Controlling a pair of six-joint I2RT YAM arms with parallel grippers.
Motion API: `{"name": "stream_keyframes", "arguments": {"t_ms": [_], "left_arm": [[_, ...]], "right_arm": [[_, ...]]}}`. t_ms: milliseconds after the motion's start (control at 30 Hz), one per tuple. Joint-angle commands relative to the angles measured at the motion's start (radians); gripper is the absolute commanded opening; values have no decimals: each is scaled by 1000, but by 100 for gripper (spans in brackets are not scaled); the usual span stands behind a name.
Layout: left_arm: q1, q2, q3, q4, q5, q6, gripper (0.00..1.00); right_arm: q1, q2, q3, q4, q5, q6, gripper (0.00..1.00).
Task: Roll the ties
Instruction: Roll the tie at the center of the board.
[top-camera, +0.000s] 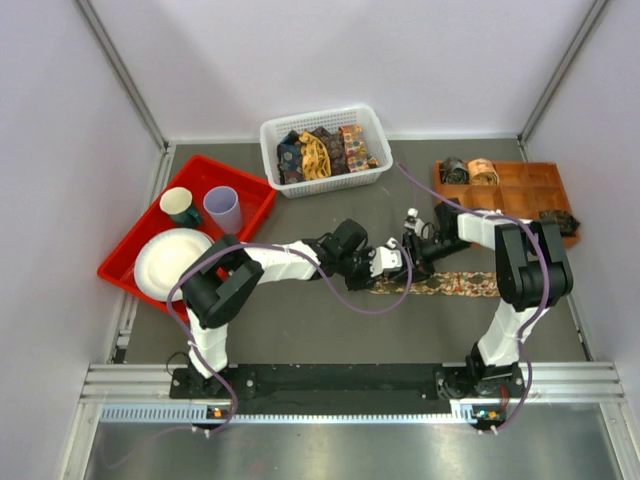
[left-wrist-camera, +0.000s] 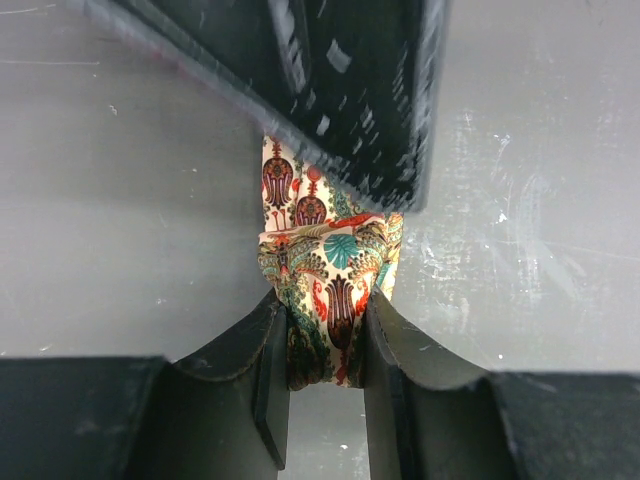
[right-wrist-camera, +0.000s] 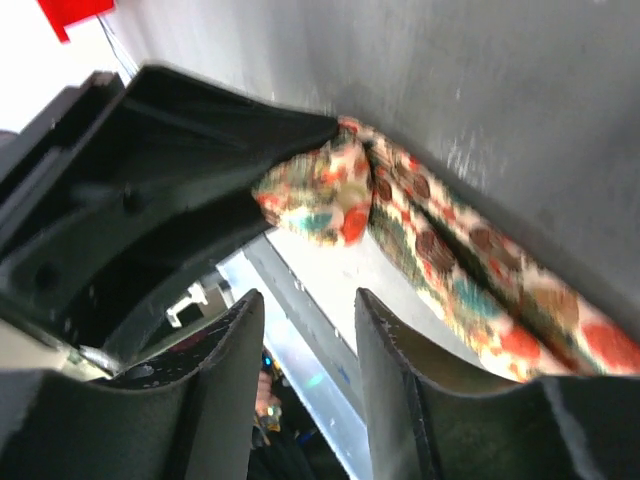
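Grey table carries one tie, stretched flat away to the right of both grippers so it can feed a roll. The left gripper pinches the tie's folded end, jaws narrow, apparently to hold the first turn. The right gripper hangs just beside that fold, jaws apart and empty.

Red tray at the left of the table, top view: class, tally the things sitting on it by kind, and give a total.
Green mug: 1
Lavender cup: 1
White plate: 1
Total on the red tray: 3
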Motion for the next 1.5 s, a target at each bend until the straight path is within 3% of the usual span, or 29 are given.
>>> {"name": "stream_keyframes", "arguments": {"t_ms": [0, 233, 533, 567, 667, 700, 900, 1033, 1200, 1467], "left_arm": [[-8, 18, -29, -180, -80, 9, 18], [-11, 25, -35, -181, -67, 47, 19], [-11, 42, -17, -209, -60, 39, 20], [-11, 42, -18, -198, -57, 42, 20], [-11, 47, -15, -201, -57, 38, 22], [-11, 48, -14, -201, -56, 33, 23], [6, 27, -32, -156, -16, -30, 52], [24, 2, -104, -7, 41, -79, 62], [47, -15, -227, 332, 117, -162, 72], [60, 48, -284, 644, 228, -272, 70]], "right_arm": [[43, 6, -21, 262, -64, 156, 40], [83, 45, -11, 338, -38, 196, 39], [136, 89, 16, 300, 40, 144, 37], [147, 92, 15, 309, 43, 147, 36], [153, 97, 12, 315, 69, 156, 14], [153, 97, 12, 301, 81, 145, 0], [144, 97, 10, 212, 158, 66, 0], [120, 112, 7, 203, 212, 55, 0], [93, 134, 15, 198, 268, 61, 0], [87, 138, 30, 175, 365, 75, 0]]}}
